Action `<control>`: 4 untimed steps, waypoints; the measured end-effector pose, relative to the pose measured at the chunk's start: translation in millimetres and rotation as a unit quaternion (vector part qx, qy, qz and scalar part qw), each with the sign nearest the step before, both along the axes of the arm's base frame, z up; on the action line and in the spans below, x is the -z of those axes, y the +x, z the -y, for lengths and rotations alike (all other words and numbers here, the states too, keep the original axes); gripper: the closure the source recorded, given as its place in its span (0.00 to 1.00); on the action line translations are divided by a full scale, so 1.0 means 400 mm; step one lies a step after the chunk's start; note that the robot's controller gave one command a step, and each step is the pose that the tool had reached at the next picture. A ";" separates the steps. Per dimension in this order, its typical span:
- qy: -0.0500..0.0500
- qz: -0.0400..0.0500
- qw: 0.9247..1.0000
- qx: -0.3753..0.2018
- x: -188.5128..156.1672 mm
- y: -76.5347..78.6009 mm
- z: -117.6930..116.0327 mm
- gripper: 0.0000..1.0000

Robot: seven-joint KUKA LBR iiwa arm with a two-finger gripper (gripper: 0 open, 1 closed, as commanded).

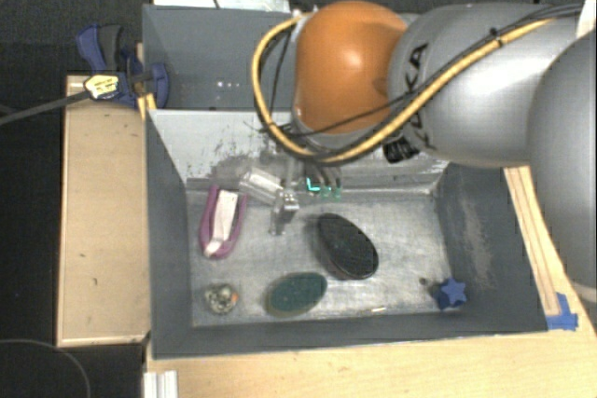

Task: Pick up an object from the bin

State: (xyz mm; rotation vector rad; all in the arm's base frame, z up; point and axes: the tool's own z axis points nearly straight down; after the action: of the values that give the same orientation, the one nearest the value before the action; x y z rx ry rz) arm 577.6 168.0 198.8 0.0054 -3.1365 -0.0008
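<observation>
Grey metal bin. Five small loose things flat on its floor, all well apart, none heaped. Judged: spread like this, each could be taken alone without disturbing a neighbour.

Arm in from the view's right, wrist under the orange cover, bent down toward the back of the bin.

Jaws low near the back wall, over bare floor. Nothing visible between them. Cannot tell whether open or closed, with the metal parts foreshortened beneath the wrist.

Nearest candidates:
- Purple-and-white long thing, just beside the jaws toward the view's left. Long axis roughly back-to-front, far end leaning slightly right toward the jaws.
- Black oval, near the jaws toward the front right, mid-floor. Long axis diagonal, from back-left to front-right.

Farther off, along the front wall:
- Dark green oval disc, long axis nearly left-to-right.
- Small round metallic thing, front-left corner.
- Blue star-shaped thing, front right.

Target not settled on present evidence. Judged: no pick made yet.
</observation>
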 end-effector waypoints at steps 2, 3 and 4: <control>-0.001 0.002 0.996 -0.086 0.302 -0.058 0.342 0.00; 0.001 0.003 0.996 -0.085 0.301 -0.055 0.331 1.00; 0.001 0.003 0.996 -0.084 0.302 -0.056 0.331 0.00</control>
State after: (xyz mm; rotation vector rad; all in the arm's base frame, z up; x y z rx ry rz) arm 555.4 35.5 78.2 0.2687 -3.1312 -0.0020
